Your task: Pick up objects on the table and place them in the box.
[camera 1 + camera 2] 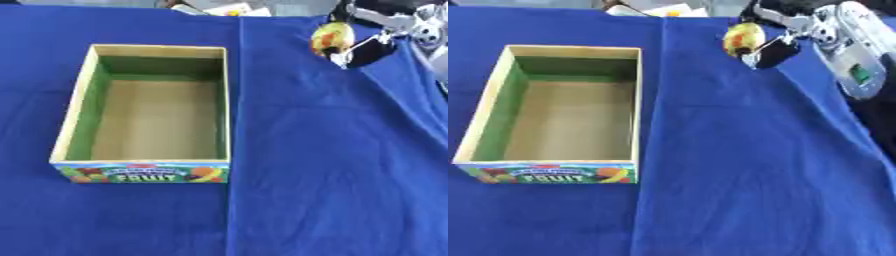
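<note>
Right hand (785,40) enters from the upper right corner, its fingers curled around a yellow-red fruit (743,38) at the far edge of the blue cloth (737,150). Fruit sits at the hand's left side, well apart from the box (226,100), which holds nothing.

Cloth (332,165) deep blue. Box (73,105): pale wood rim, green inner walls, tan floor, front panel with multicoloured fruit pictures and white "FRUIT" lettering. Fruit (332,38) yellow-green with red patch. Right hand (776,50) black and silver.
</note>
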Robot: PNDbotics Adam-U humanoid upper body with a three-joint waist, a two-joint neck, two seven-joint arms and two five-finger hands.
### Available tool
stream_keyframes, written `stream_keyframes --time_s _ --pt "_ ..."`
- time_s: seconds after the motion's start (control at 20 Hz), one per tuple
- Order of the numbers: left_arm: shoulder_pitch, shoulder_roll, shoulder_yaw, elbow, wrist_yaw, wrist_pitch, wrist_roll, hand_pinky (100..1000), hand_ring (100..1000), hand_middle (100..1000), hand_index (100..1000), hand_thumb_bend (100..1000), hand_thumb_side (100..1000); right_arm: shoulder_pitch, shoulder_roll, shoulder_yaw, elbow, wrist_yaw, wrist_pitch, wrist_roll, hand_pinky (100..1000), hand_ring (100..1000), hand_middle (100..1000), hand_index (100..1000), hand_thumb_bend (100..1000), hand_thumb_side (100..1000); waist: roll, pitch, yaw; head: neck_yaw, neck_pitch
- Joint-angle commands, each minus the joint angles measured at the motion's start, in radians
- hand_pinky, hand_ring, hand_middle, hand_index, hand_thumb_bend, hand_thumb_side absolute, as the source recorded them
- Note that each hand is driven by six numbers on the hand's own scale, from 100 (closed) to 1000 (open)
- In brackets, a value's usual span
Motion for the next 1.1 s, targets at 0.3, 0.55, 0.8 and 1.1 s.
stream_keyframes --time_s 0.3,0.55,0.8,1.1 --pt "-0.005 0.017 -0.002 -0.017 0.01 -0.005 -0.008 578 845 838 768 100 1000 -0.158 0.132 0.014 -0.107 -0.012 -0.005 0.04 764 639 509 604 100 203 0.004 -0.035 0.01 -0.022 0.011" --pt "-0.008 0.016 -0.007 -0.017 0.017 -0.007 -0.013 578 845 838 768 100 1000 -0.216 0.263 0.039 -0.111 0.003 -0.016 0.074 754 627 507 601 100 204 0.004 -0.036 0.021 -0.038 0.015" --pt "-0.015 0.014 -0.011 -0.017 0.026 -0.012 -0.016 579 844 837 769 100 1000 -0.241 0.404 0.052 -0.094 0.026 -0.021 0.093 747 611 505 602 100 204 0.006 -0.035 0.031 -0.052 0.015" --pt "-0.027 0.013 -0.014 -0.017 0.041 -0.034 -0.011 580 843 835 771 100 1000 -0.227 0.54 0.062 -0.033 0.12 -0.008 0.082 748 605 499 595 100 203 0.006 -0.03 0.044 -0.07 0.013"
